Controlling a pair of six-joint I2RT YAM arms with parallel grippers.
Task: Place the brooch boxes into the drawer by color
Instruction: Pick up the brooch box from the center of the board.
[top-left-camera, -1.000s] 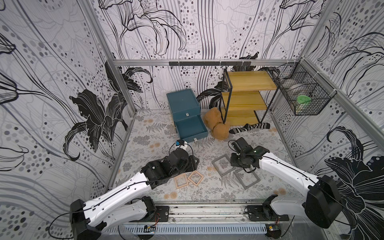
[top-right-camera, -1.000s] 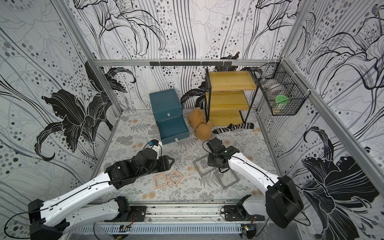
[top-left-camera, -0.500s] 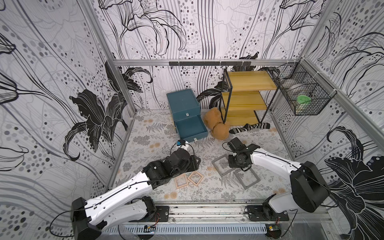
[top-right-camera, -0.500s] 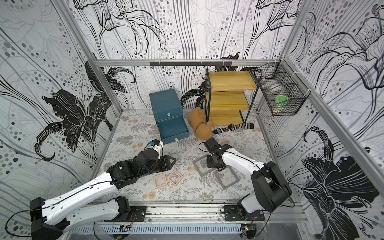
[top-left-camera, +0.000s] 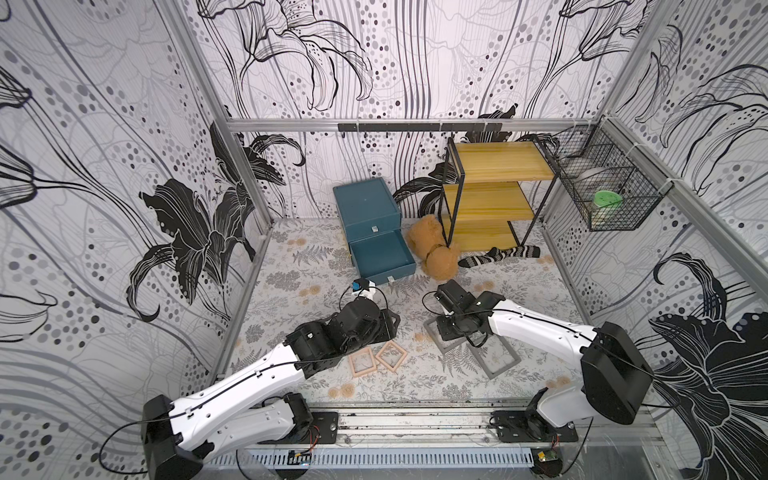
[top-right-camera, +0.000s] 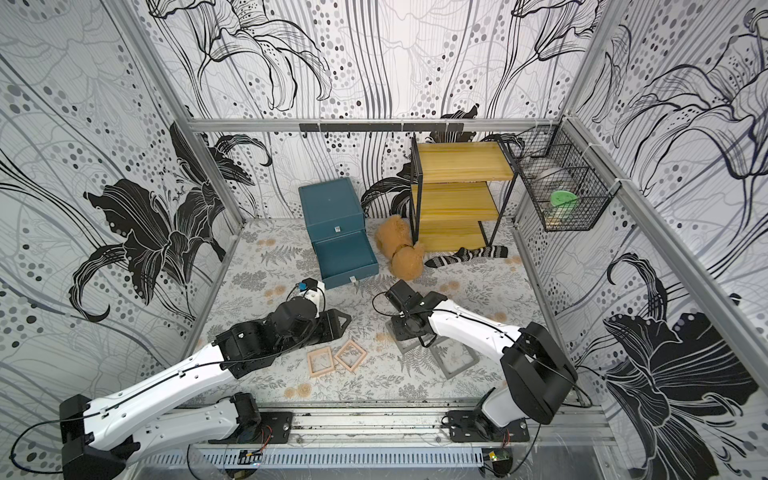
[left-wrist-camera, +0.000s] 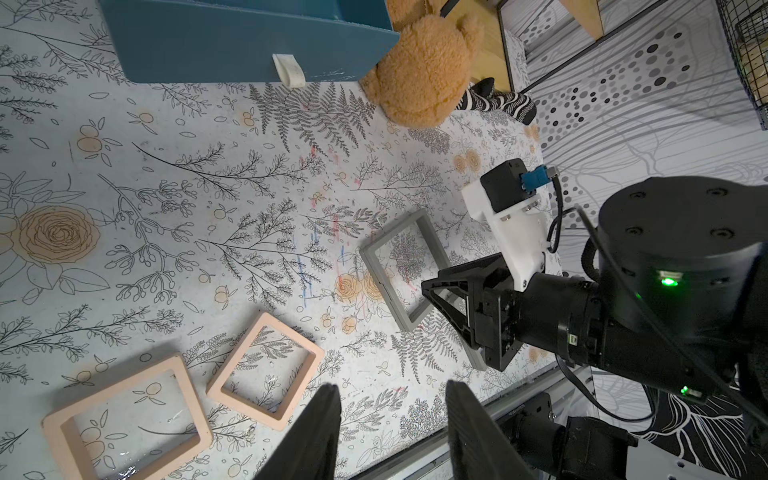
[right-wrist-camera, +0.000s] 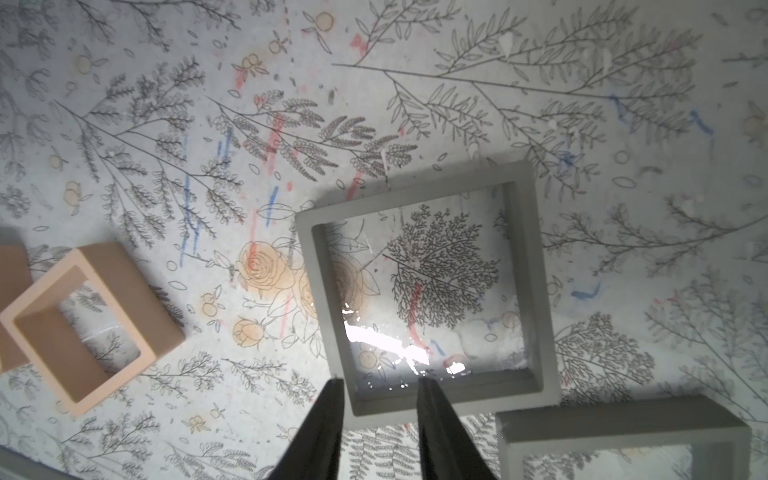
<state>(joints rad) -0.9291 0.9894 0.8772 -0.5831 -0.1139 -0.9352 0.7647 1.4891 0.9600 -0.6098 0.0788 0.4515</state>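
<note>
Yellow wooden 3-tier shelf rack (top-left-camera: 498, 166) w/ black frame stood at the back, on a floral-print mat (top-left-camera: 299, 266) marked w/ red & blue scribbles. Tan teddy bear (top-left-camera: 436, 257) lay by the rack's front leg, and a b/w striped sock (top-left-camera: 498, 255) lay flat just beside it, in front of the btm shelf. Black wire basket (top-left-camera: 611, 187) hung on the side wall, w/ a green round item (top-left-camera: 607, 198) inside. Walls (top-left-camera: 124, 166) had b/w lily wallpaper. Black hook strip (top-left-camera: 419, 126) ran along the back bar; metal rail (top-left-camera: 415, 424) edged the front.
</note>
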